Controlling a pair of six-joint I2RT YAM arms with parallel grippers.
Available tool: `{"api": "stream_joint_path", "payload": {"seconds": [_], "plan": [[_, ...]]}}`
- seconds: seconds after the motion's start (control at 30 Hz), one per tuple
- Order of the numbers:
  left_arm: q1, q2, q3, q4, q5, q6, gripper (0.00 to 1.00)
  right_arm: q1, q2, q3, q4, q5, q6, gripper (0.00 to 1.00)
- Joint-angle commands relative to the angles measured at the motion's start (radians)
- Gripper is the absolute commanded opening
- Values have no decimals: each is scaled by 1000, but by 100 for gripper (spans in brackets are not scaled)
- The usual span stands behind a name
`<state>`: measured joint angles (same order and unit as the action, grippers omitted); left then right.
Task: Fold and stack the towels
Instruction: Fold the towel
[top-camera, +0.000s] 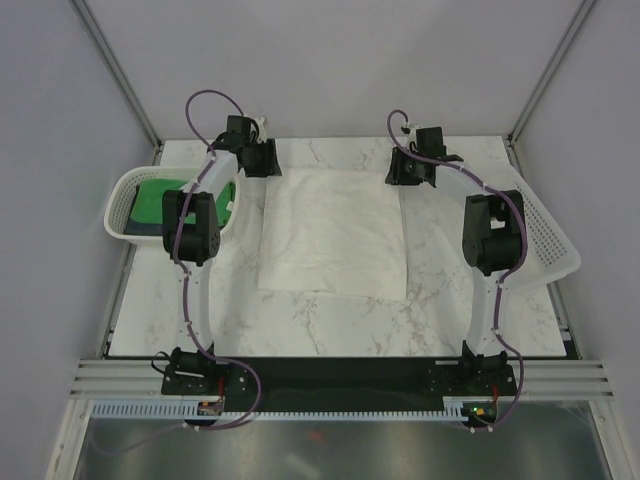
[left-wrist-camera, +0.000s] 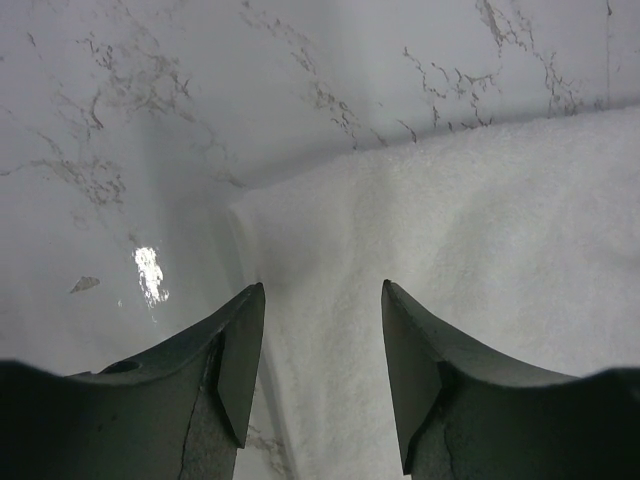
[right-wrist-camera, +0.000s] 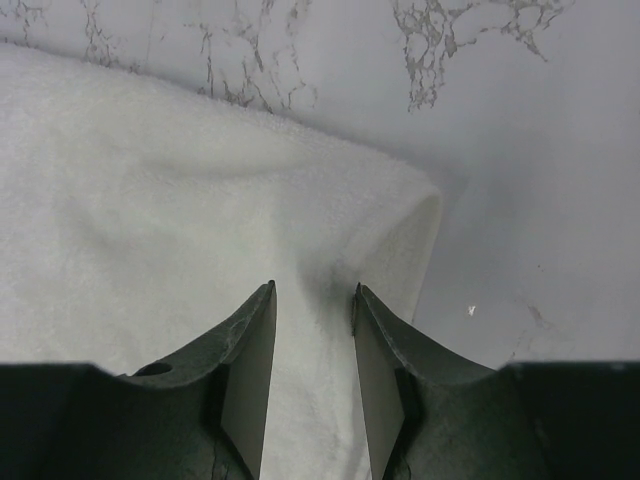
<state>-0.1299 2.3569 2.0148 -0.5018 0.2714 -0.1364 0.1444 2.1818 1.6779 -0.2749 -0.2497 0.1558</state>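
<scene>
The large white towel (top-camera: 335, 230) lies spread flat in the middle of the marble table. My left gripper (top-camera: 262, 158) hovers at its far left corner, open; in the left wrist view its fingertips (left-wrist-camera: 322, 288) straddle the white towel's (left-wrist-camera: 480, 230) left edge. My right gripper (top-camera: 410, 170) is at the far right corner, open, and its fingertips (right-wrist-camera: 314, 287) stand either side of a low ridge of the white towel (right-wrist-camera: 150, 200). The green towel (top-camera: 160, 200) lies in the left basket on top of the dark navy towel (top-camera: 140, 228).
A white perforated basket (top-camera: 118, 195) holding the small towels stands at the table's left edge. A second white basket (top-camera: 545, 235) lies tilted at the right edge. Grey walls and metal frame posts enclose the table.
</scene>
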Motion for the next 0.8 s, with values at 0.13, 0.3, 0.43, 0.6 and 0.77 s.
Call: {"api": "stream_joint_path", "payload": {"seconds": [0.13, 0.3, 0.43, 0.6, 0.77], "plan": [[7, 21, 28, 39, -1, -8, 58, -8, 16, 40, 28, -31, -2, 44], [10, 36, 44, 39, 41, -23, 57, -8, 18, 40, 29, -42, 4, 42], [9, 47, 41, 39, 74, -31, 55, -11, 12, 31, 31, -51, 7, 41], [10, 36, 30, 36, 63, -29, 55, -19, 1, 8, 29, -66, 13, 42], [10, 9, 7, 39, 22, -3, 63, -25, -13, -4, 29, -71, 11, 42]]}}
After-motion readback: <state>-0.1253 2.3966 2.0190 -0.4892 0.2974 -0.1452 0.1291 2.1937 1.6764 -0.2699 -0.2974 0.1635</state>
